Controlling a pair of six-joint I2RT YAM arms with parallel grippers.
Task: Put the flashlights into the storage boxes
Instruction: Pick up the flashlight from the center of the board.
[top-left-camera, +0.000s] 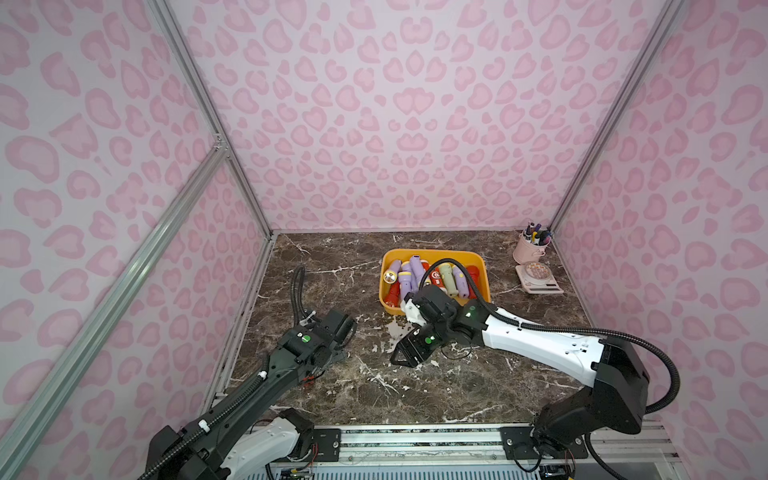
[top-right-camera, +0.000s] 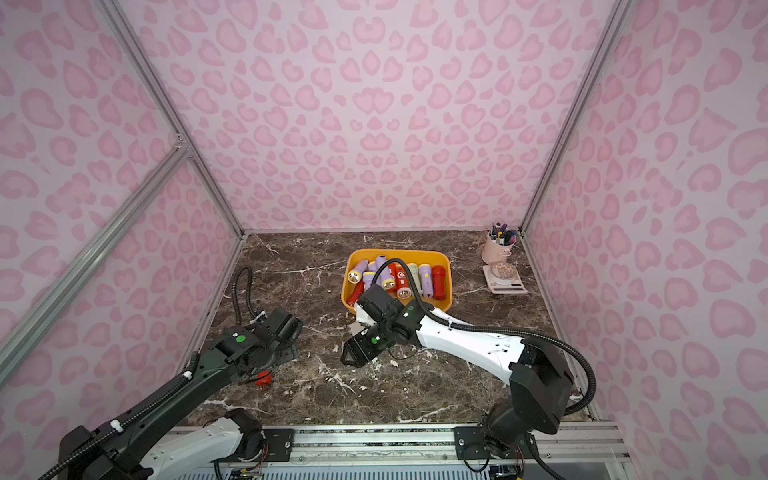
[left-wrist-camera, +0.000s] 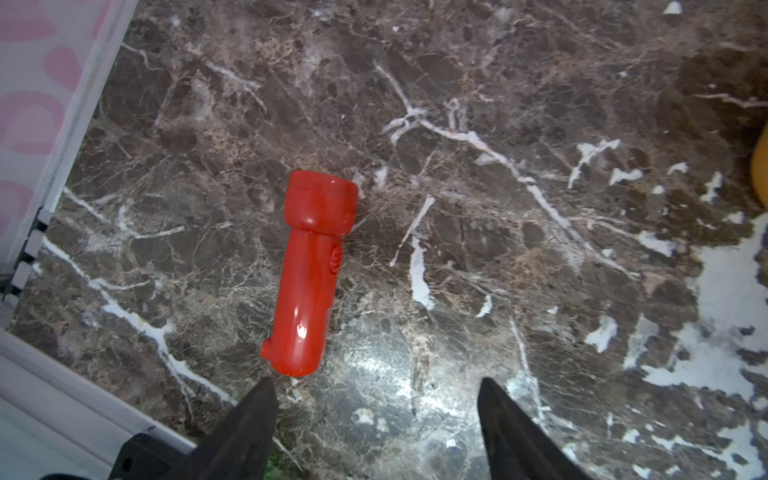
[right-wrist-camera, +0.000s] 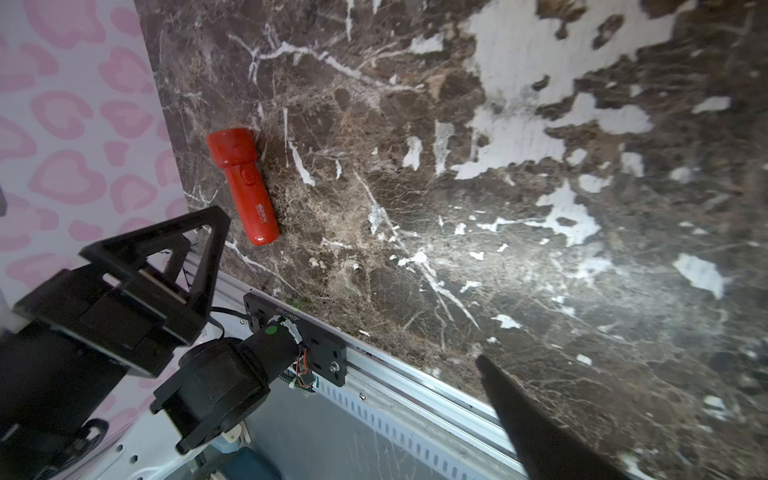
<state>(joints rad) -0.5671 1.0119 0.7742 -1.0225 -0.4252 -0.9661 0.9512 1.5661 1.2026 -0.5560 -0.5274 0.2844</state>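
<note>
Spread and empty, the left pincer (left-wrist-camera: 376, 380) hangs behind the stubby red plastic flashlight (left-wrist-camera: 309, 274) on the marble desk (left-wrist-camera: 498, 249), apparently readying a grasp.

Pink heart-print walls (top-left-camera: 415, 104), braced by aluminium rails (top-left-camera: 219, 143), enclose a dark brown marble tabletop (top-left-camera: 415, 395), white-veined and glinting.

A yellow tray (top-right-camera: 399, 252) on the brown bench (top-right-camera: 415, 390) holds lots of flashlights (top-right-camera: 424, 277). One red flashlight (top-right-camera: 263, 378) lies alone on the bench, right by the left arm (top-right-camera: 195, 376).
</note>
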